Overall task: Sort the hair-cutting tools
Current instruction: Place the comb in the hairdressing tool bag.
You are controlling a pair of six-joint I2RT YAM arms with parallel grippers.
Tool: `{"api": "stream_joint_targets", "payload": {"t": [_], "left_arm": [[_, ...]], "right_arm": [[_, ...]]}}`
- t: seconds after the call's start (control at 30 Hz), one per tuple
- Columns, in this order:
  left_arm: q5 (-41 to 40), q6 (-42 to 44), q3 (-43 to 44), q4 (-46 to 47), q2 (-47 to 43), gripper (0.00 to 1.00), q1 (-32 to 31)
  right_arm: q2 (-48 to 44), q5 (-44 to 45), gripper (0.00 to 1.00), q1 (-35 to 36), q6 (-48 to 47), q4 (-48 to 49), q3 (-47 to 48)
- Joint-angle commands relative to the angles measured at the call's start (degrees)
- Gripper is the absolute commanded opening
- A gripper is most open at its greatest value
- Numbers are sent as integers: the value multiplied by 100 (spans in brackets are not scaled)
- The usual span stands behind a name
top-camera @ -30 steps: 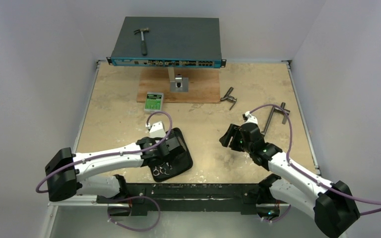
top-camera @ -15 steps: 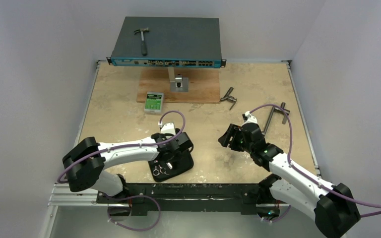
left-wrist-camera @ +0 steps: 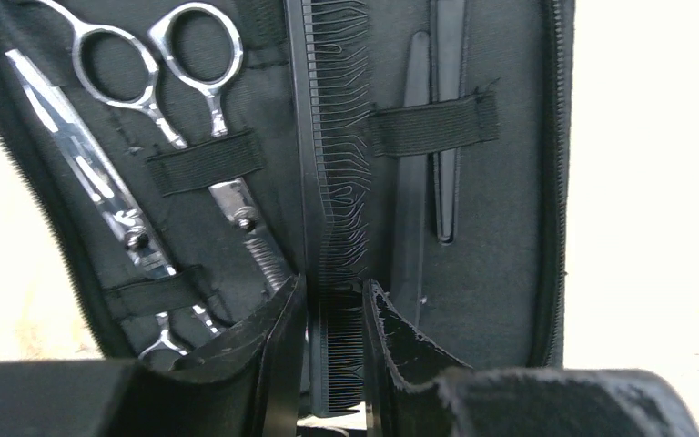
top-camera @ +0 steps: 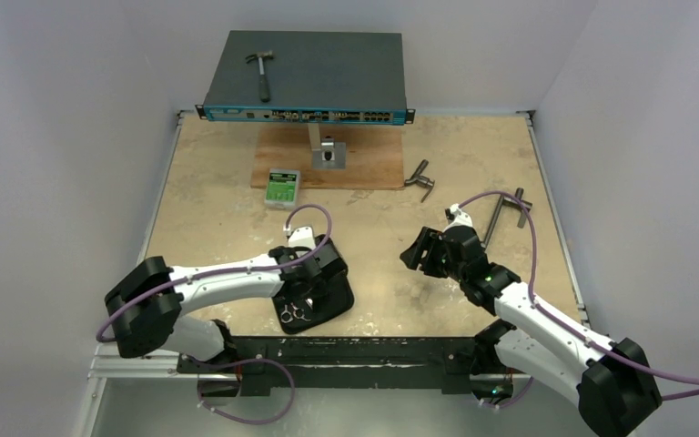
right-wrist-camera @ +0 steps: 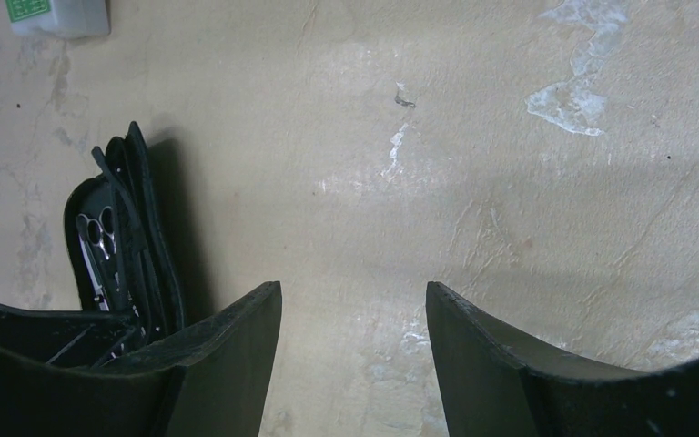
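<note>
An open black zip case lies near the table's front, left of centre. The left wrist view shows two silver scissors under elastic straps on its left side. A long black comb lies along its middle, and slim black hair clips sit under a strap on the right. My left gripper is over the case, its jaws closed narrowly on the comb's near end. My right gripper is open and empty above bare table, right of the case.
A blue network switch with a hammer on top stands at the back. In front of it are a wooden board with a metal stand and a green-white box. Two grey T-handle tools lie at right.
My left arm has swung its elbow to the right, and the gripper shifted slightly up-right over the case and then settled back. The right arm has barely moved.
</note>
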Motion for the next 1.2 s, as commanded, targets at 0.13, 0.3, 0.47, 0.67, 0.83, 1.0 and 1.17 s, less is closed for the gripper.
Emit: {"api": "stream_joint_targets", "payload": {"t": [0.13,0.3,0.47,0.67,0.83,1.0,1.17], "left_arm": [[-98,22,-256,72,-539,0,38],[156,218,-150,397,-71,0,38],[199,286,53,414,301,0,35],[259,469,232,457,370,14,30],[341,687,391,524,203,30,29],[474,844,586,570,283,34,-18],[344,815,652,313,182,44,-68]], "right_arm": [[15,-29,60,-17,-112,224,-91],[18,-42,60,-11,-94,232,-102],[-53,-9,60,-19,-121,145,-65],[-31,-62,60,-23,-121,176,-82],[7,-95,60,-27,-129,195,-86],[15,-112,60,-20,-135,204,-90],[26,-158,60,-23,-145,199,-71]]}}
